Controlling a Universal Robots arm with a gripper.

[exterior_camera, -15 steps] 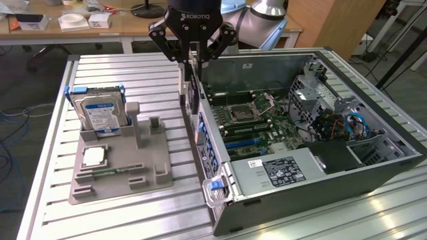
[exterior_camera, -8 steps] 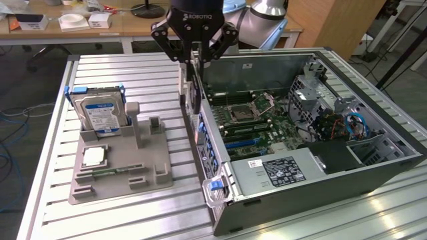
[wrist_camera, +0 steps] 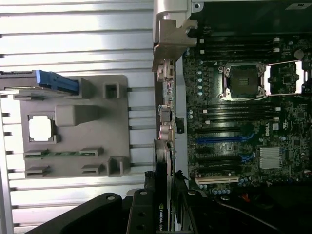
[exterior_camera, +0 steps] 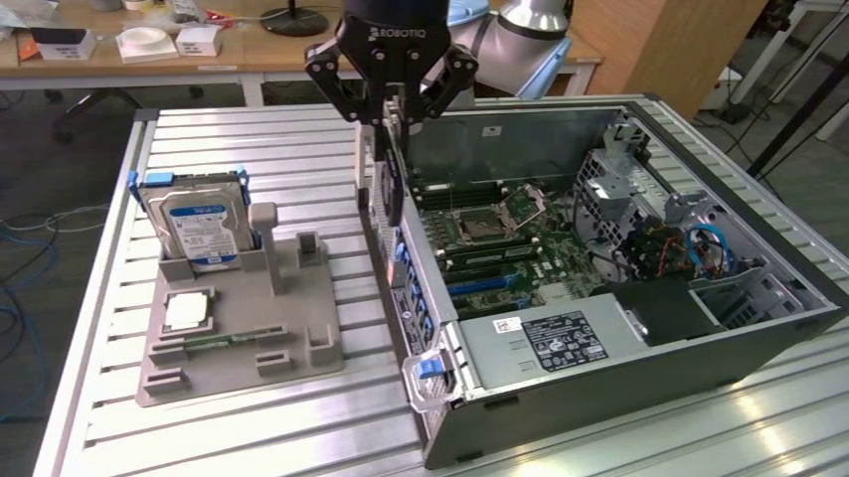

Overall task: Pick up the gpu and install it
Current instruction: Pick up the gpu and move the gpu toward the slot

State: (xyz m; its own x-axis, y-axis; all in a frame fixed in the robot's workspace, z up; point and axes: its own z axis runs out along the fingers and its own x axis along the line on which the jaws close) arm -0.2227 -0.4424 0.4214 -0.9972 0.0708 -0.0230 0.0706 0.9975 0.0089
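Exterior view shows the end effector [exterior_camera: 393, 117] clamped on the top edge of the gpu [exterior_camera: 385, 174], its fingers drawn together on the thin black card. The card hangs upright and edge-on beneath it, just above the rear wall of the computer case [exterior_camera: 637, 393], between the grey parts holder [exterior_camera: 239, 376] and the motherboard [exterior_camera: 511, 234]. Gripping the top edge leaves the lower connector edge free and pointing down, which I judge to be the way a slot would need it. The case lies on its side with the panel off, so the board faces up and can be reached from above. The gpu is not yet seated: it is clear of the holder and sits above the case rim, in no slot.

Seen from the wrist view, the card lines up with that rear wall, beside the expansion slots [wrist_camera: 224, 140] and not over them.

By count there is one gpu, one case and one holder, all on the slatted counter [exterior_camera: 253, 139]. The holder carries three parts:
- One silver hard drive [exterior_camera: 199, 224] stands upright in a slot.
- One processor [exterior_camera: 186, 310] lies flat in a recess.
- One green memory stick [exterior_camera: 219, 341] lies in a groove.

Each part likely sits in a shaped seat so that it is offered in a fixed pose. On the board I count one open processor socket [wrist_camera: 243, 80], one blue slot and one pale slot [wrist_camera: 217, 180].
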